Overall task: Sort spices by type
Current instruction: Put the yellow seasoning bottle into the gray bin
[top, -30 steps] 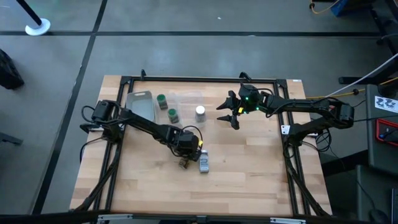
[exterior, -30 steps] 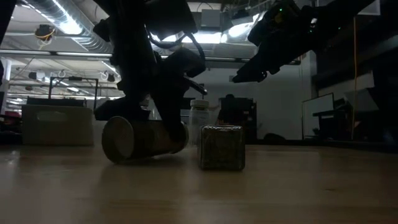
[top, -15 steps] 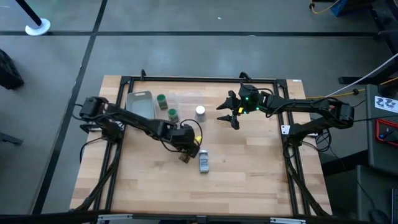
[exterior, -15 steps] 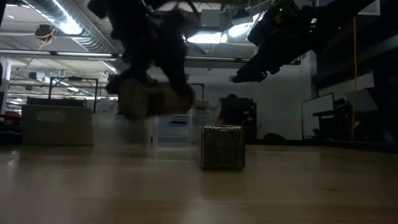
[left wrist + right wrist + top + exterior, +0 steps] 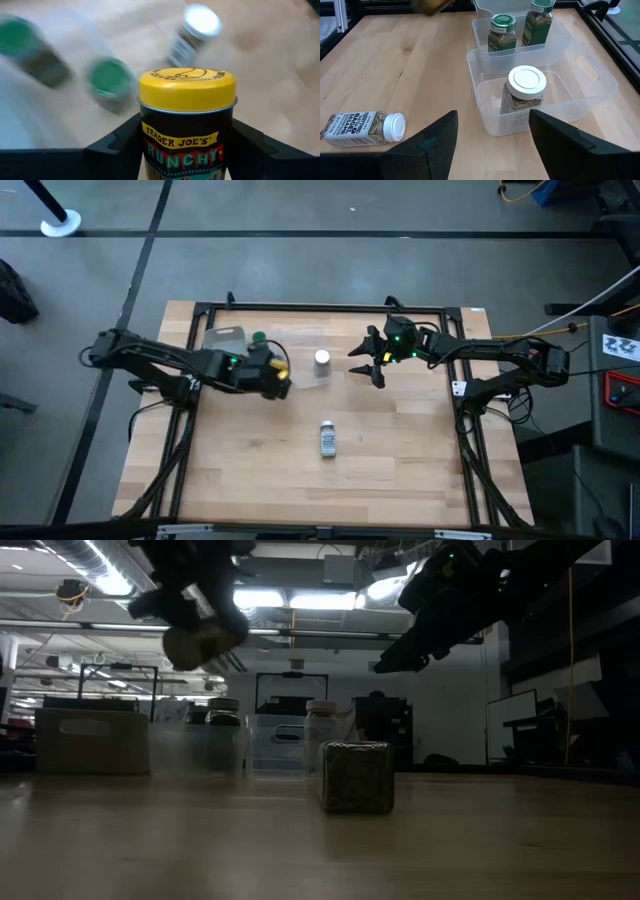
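Left claw (image 5: 186,150) clamped on yellow-lidded jar (image 5: 186,122), raised above counter (image 5: 400,470) near clear bins (image 5: 580,87) | right claw (image 5: 492,135) spread, hovering | two green-lidded jars (image 5: 501,31) in far bin | white-lidded jar (image 5: 522,95) upright in near bin | another (image 5: 362,128) lying on counter

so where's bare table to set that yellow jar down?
Bare wood lies all around the tipped white-lidded jar, across the near half of the table. It is crowded at the far side: two clear bins, two green-lidded jars, an upright white-lidded jar, both arms above.
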Controlling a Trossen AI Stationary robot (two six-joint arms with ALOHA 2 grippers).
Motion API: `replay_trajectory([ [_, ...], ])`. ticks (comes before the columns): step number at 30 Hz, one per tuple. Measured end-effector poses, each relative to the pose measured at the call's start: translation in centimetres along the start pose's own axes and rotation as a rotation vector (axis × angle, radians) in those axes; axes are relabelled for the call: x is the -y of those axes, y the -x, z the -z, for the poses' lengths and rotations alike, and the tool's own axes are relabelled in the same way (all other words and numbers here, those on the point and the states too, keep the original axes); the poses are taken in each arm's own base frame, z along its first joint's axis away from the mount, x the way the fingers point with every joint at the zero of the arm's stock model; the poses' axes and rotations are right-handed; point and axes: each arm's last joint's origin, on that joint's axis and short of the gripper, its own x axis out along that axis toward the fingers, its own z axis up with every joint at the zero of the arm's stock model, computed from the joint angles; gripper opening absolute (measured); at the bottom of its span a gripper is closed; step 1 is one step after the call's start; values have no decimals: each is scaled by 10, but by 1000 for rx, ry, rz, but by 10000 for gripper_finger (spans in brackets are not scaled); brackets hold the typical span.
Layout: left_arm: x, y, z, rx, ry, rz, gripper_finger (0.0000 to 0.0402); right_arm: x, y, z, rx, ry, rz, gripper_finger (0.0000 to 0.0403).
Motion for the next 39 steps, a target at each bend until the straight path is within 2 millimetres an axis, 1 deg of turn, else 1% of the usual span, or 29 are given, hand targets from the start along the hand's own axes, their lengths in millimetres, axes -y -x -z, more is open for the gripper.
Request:
replay_trajectory([
  [3, -14, 11, -4, 64, 4, -73, 207, 0, 0, 0, 0, 0, 0, 246],
  [5, -22, 15, -5, 94, -10, -131, 208, 0, 0, 0, 0, 0, 1, 246],
  [8, -31, 16, -3, 149, -25, -228, 208, 0, 0, 0, 1, 0, 1, 246],
  [10, -37, 12, 0, 194, -33, -284, 209, 0, 0, 0, 1, 0, 1, 246],
  [16, -59, -7, 12, 298, -28, -428, 209, 0, 0, 0, 1, 0, 2, 246],
  [24, -98, -38, 25, 460, 18, -613, 210, 0, 0, 0, 2, 1, 2, 246],
  [28, -114, -56, 31, 554, 56, -651, 210, 0, 0, 0, 3, 1, 2, 246],
  [33, -130, -79, 38, 610, 75, -683, 210, 0, 0, 0, 3, 1, 2, 246],
  [39, -148, -96, 41, 685, 129, -723, 210, 0, 0, 0, 3, 1, 2, 246],
])
